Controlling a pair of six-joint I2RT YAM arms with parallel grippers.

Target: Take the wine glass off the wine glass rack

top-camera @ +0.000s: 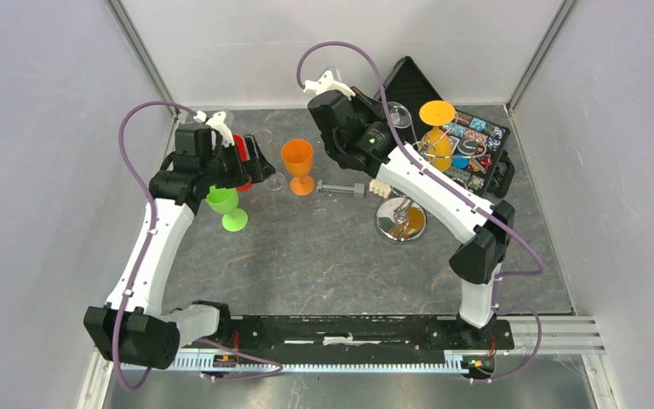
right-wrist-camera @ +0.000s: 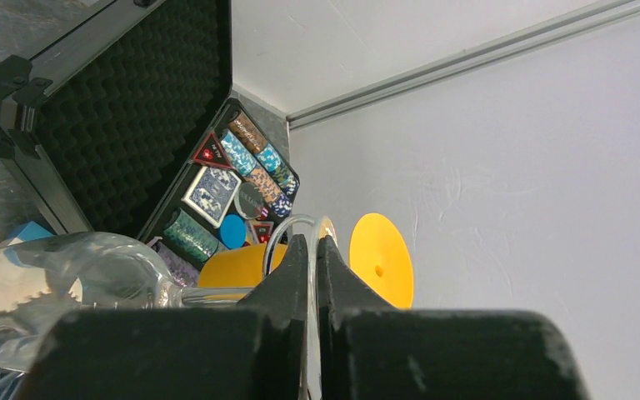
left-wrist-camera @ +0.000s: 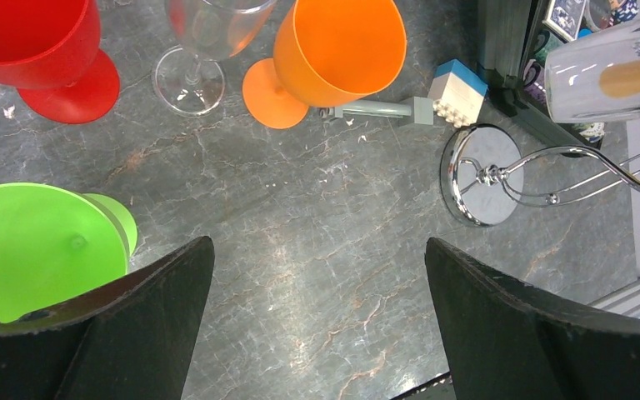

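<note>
One grip, by right gripper [right-wrist-camera: 317, 248], pinched shut on wine glass [right-wrist-camera: 83, 283] foot; stem vertical, near wine glass rack [left-wrist-camera: 477, 185] (left gripper [left-wrist-camera: 318, 283] gaping, empty, farther).

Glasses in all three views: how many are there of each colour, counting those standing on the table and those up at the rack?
red glass: 1
green glass: 1
orange glass: 1
yellow glass: 1
clear glass: 2
Total: 6
</note>
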